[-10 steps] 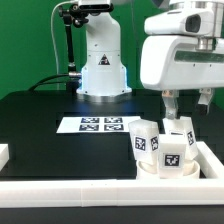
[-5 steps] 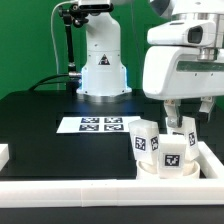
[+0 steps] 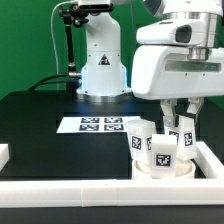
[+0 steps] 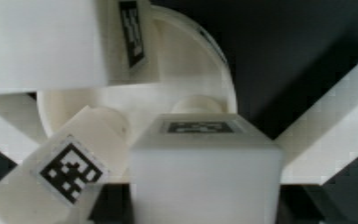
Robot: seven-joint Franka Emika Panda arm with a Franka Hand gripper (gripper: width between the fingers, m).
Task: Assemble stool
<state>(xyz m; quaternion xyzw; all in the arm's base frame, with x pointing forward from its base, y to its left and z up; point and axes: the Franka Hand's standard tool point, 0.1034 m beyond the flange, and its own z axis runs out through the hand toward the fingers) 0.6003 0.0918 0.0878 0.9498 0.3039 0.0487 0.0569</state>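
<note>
Stool seat (image 3: 165, 167), round, white, lies at lower right of the exterior view on the black tabletop (image 3: 50, 115), in the corner of the white rim bars (image 3: 70, 186). Tagged legs (image 3: 161, 152) stand on it. Fingers (image 3: 177, 124) reach down among the legs; clenched on one of them. Marker board (image 3: 100, 125) lies behind, mid-frame. Arm base (image 3: 103, 65) at upper centre.

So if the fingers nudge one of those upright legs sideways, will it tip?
Probably not easily. The leg looks short, chunky and rigid, standing on the round seat as if attached. The smooth white plastic may slip between the fingers. It is likely light.
</note>
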